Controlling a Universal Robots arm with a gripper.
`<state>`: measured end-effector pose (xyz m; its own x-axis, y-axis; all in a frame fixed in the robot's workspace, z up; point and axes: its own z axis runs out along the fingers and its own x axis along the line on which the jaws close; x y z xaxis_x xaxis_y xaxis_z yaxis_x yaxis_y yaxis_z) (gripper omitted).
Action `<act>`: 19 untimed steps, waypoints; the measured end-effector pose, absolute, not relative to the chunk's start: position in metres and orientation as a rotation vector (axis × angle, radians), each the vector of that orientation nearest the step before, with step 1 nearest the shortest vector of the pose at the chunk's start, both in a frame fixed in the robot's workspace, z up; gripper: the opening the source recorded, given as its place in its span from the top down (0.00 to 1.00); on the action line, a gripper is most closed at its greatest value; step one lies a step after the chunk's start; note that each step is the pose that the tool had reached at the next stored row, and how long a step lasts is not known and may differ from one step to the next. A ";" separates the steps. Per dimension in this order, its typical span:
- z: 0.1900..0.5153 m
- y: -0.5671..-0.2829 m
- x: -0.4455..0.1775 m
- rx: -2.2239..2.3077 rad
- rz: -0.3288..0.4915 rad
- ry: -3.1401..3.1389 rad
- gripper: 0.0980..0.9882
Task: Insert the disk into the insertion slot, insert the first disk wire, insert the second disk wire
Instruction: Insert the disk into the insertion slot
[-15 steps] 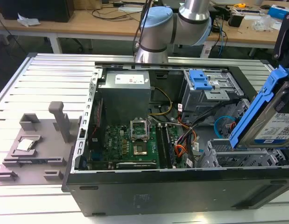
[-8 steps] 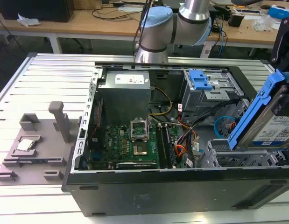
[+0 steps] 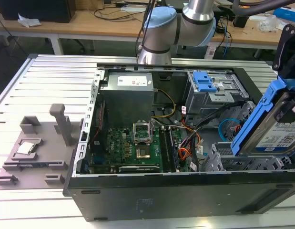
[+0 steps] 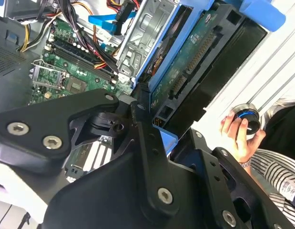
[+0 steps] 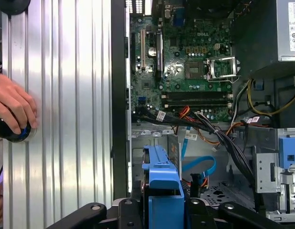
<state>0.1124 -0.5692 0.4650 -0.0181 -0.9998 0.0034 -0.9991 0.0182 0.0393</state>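
Note:
The disk (image 3: 273,126), a silver drive in a bright blue carrier, hangs tilted on edge at the exterior view's right, with my gripper (image 3: 291,93) shut on its upper part. Just below it is the insertion slot (image 3: 233,161), a silver perforated cage in the open computer case. In the second wrist view the disk's green board side (image 4: 195,62) points down beside the cage wall (image 4: 149,33). In the first wrist view the blue carrier (image 5: 161,179) sits between my fingers (image 5: 92,211), above the slot floor (image 5: 218,192). A loose blue cable (image 5: 199,164) loops beside the slot.
The case holds a motherboard (image 3: 133,148), a grey power supply (image 3: 128,90) and a grey cage with a blue lever (image 3: 204,83). Cable bundles (image 5: 204,124) run past the slot. A grey fixture (image 3: 37,143) lies on the ribbed table. A person's hand (image 5: 14,107) rests on a black knob (image 4: 246,118).

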 end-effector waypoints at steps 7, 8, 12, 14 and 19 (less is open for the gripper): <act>0.460 -0.569 0.112 2.180 -0.040 -2.220 0.70; 0.459 -0.569 0.112 2.180 -0.040 -2.220 0.70; 0.457 -0.569 0.112 2.180 -0.040 -2.220 0.70; 0.456 -0.569 0.112 2.180 -0.040 -2.220 0.70; 0.454 -0.569 0.112 2.180 -0.040 -2.220 0.70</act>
